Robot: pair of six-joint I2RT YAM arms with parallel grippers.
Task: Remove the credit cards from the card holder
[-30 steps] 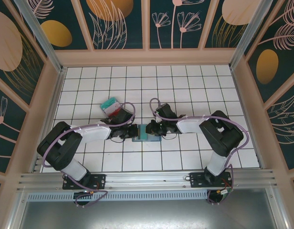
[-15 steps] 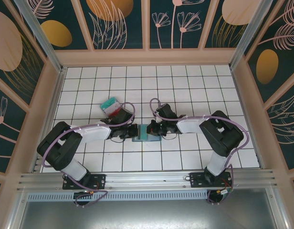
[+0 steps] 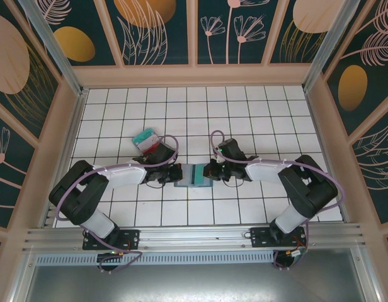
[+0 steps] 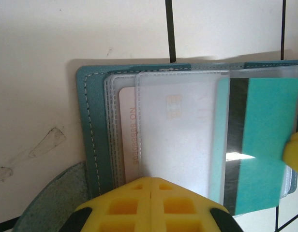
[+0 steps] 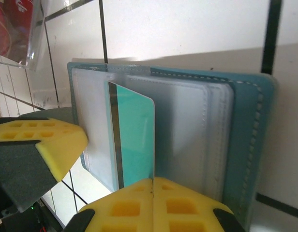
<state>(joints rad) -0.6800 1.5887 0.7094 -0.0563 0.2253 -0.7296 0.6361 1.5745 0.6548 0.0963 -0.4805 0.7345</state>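
The card holder (image 3: 193, 175) lies open mid-table, our left gripper (image 4: 151, 195) pinching its 9 o'clock edge and our right gripper (image 5: 154, 195) pinching the half-out teal card (image 5: 136, 140) at 3 o'clock; if the left pinch slips, we risk dragging holder and card together.

Bright, even light from above washes the white bench (image 3: 257, 113) with only soft shadows beneath the arms (image 3: 118, 173), while both wrist views stay sharp mid-frame, blur the yellow fingers (image 4: 125, 205) along the bottom edge, and catch white glare on the teal card (image 4: 265, 135).
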